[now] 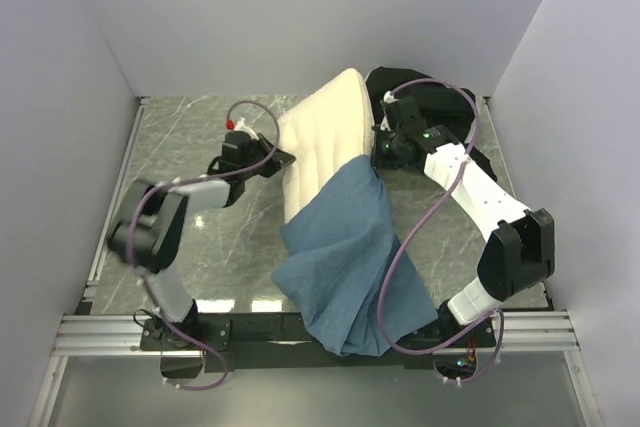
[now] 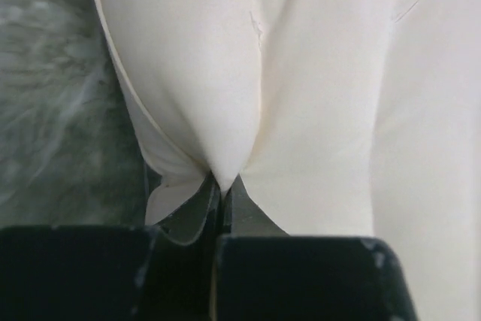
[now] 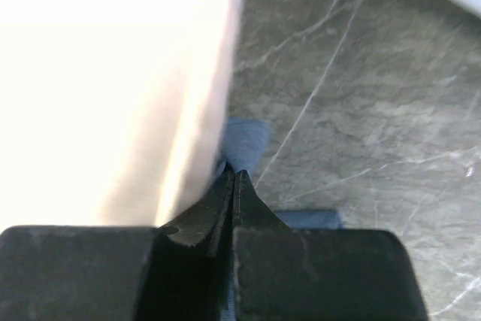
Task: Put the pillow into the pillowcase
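The cream-white pillow (image 1: 322,137) lies tilted in the middle of the table, its near half inside the dusty-blue pillowcase (image 1: 345,257), which trails over the table's front edge. My left gripper (image 1: 283,159) is at the pillow's left edge, shut on a pinched fold of the pillow (image 2: 225,110). My right gripper (image 1: 378,155) is at the pillow's right side, shut on the blue edge of the pillowcase (image 3: 244,144), with the pillow (image 3: 113,88) bright beside it.
Dark marbled table top (image 1: 190,147) lies left of the pillow. A black object (image 1: 440,102) sits at the back right behind the right arm. White walls enclose the left, back and right. The metal rail (image 1: 100,332) runs along the front edge.
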{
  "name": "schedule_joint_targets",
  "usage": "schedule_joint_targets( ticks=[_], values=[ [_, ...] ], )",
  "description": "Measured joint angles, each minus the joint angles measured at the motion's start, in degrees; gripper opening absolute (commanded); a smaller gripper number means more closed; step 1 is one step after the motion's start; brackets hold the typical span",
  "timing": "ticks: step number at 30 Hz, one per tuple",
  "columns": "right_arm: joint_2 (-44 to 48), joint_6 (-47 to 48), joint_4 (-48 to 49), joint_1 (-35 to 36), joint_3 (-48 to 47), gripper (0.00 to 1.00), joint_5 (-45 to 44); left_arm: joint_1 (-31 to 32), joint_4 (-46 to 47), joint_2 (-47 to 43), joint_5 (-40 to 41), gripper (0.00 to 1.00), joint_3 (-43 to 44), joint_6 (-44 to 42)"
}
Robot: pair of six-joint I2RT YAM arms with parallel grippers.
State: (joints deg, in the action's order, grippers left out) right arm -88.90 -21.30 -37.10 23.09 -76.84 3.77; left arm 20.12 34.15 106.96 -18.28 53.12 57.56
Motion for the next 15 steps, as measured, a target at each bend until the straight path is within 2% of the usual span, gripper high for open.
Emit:
schedule_joint_targets(
  ticks=[5, 8, 11, 14, 15],
  values=[
    [-1.4, 0.7, -5.2, 0.8, -7.6, 0.0, -3.2, 0.0, -20.1, -22.6, 12.1, 0.01, -1.3, -3.7],
    [-4.1, 0.9, -8.1, 2.4, -15.0, 0.01, -6.1, 0.0, -26.2, -32.9, 16.3, 0.01, -1.3, -4.0],
    [-7.7, 1.2, -10.7, 4.5, -22.4, 0.05, -8.5, 0.1, -30.3, -39.6, 19.1, 0.01, -2.3, -3.9],
    [-13.4, 1.7, -13.2, 6.3, -31.4, 0.4, -9.9, 0.0, -34.5, -44.0, 22.4, 0.01, -5.2, -3.6],
    [-15.5, 1.9, -13.4, 6.7, -34.2, 0.6, -10.5, 0.0, -36.0, -44.7, 23.3, 0.01, -6.0, -3.4]
  ],
)
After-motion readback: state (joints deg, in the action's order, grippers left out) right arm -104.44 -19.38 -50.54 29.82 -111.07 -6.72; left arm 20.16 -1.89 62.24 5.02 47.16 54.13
